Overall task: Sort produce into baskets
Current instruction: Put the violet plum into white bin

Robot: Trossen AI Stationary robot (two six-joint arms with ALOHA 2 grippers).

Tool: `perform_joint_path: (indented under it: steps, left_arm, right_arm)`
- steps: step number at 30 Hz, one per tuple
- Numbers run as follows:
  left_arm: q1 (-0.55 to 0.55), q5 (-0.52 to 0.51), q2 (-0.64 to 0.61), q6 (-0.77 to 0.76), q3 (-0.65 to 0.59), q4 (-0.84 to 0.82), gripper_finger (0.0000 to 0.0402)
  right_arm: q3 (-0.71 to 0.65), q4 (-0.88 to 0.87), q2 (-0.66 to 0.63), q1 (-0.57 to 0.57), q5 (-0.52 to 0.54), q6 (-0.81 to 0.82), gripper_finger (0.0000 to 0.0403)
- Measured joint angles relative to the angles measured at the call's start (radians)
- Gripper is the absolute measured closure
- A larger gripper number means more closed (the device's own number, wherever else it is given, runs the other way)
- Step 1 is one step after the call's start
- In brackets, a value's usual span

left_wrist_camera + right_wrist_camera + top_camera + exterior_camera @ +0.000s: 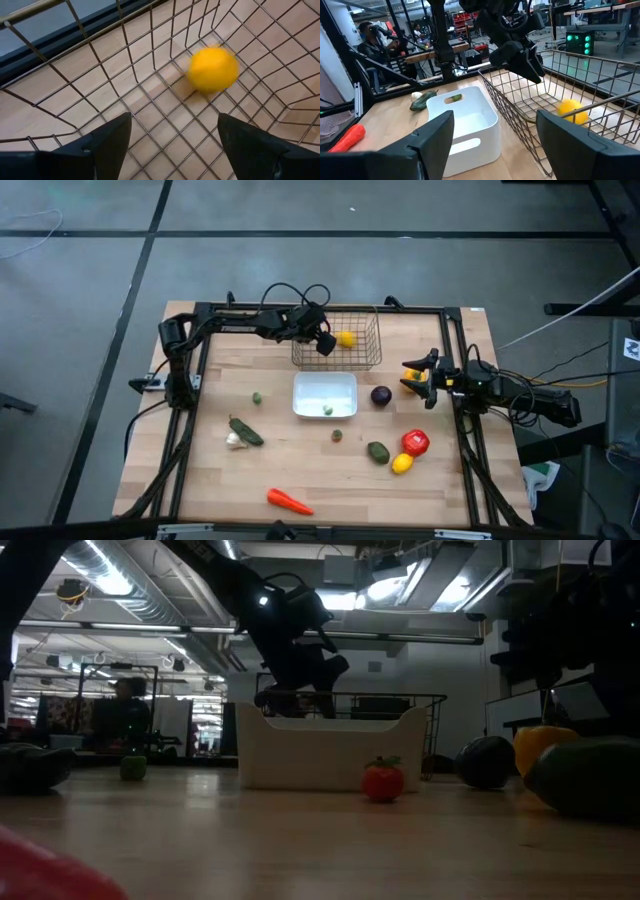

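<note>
We see a round yellow lemon [346,338] still moving in the rectangular thin-wire mesh basket [366,356], upper centre of the high view; its roundness gives us no clear long axis. The left gripper [323,342] hangs open and empty over the basket, the lemon just to its right. The right gripper [427,379], at centre right, also stands open, beside a purple ball [381,395] and the white rectangular tray [300,406].

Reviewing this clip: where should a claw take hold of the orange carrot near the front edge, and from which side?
Probably from straight above, across the thick middle of the carrot. It lies flat on open table, nothing close beside it, and tapers toward one end.
</note>
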Motion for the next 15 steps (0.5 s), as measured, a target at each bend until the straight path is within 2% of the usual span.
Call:
perform_joint_path:
  steps: [7, 15]
  left_arm:
    - [0.0, 0.007, -0.066, 0.003, -0.001, 0.0, 0.0108]
    - [-0.003, 0.008, -0.206, 0.103, -0.001, 0.0, 0.0108]
  right_arm:
    - [0.014, 0.034, 0.004, 0.0, 0.042, 0.0, 0.0123]
    - [0.131, 0.043, 0.095, 0.0, 0.079, -0.041, 0.0123]
